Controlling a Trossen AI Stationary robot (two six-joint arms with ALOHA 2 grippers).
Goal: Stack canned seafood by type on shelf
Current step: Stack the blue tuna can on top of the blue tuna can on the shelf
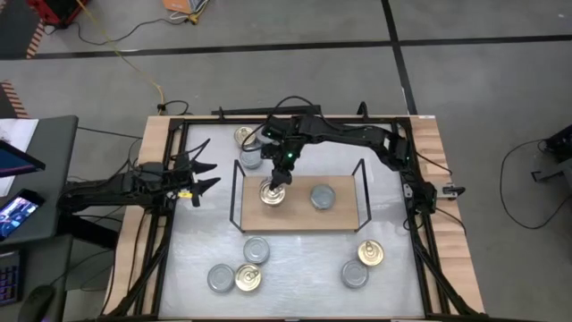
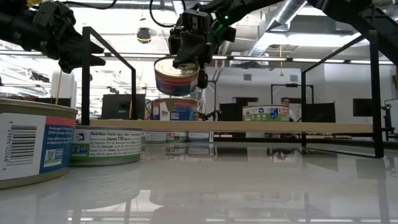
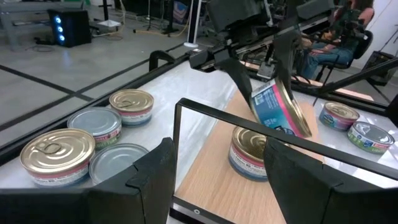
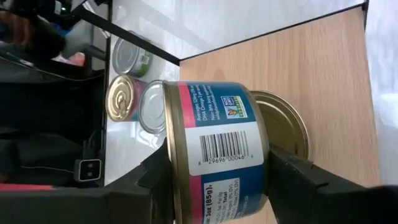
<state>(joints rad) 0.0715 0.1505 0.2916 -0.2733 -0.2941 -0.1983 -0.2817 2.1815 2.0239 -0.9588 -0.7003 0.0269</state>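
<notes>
I hold the right gripper [image 2: 186, 62] above the shelf [image 1: 299, 224], its fingers closed on a gold-lidded tin [image 2: 177, 76] by the side wall. The held tin hangs tilted in the air, directly over a second gold-lidded tin [image 3: 252, 151] that already sits on the board's left half. I judge this position to be the approach for stacking like on like: the tin must be levelled and centred before release, otherwise it could slide off the lower lid.

A silver-lidded tin [image 1: 323, 196] sits on the board's right half, apart from the gold one, which keeps the two types separated.

The left gripper [image 1: 198, 175] waits off the shelf's left end, fingers open and empty, clear of the working arm.

Further tins remain on the table: four behind the shelf's left corner [image 1: 248, 148] and several in front of it [image 1: 246, 268].
</notes>
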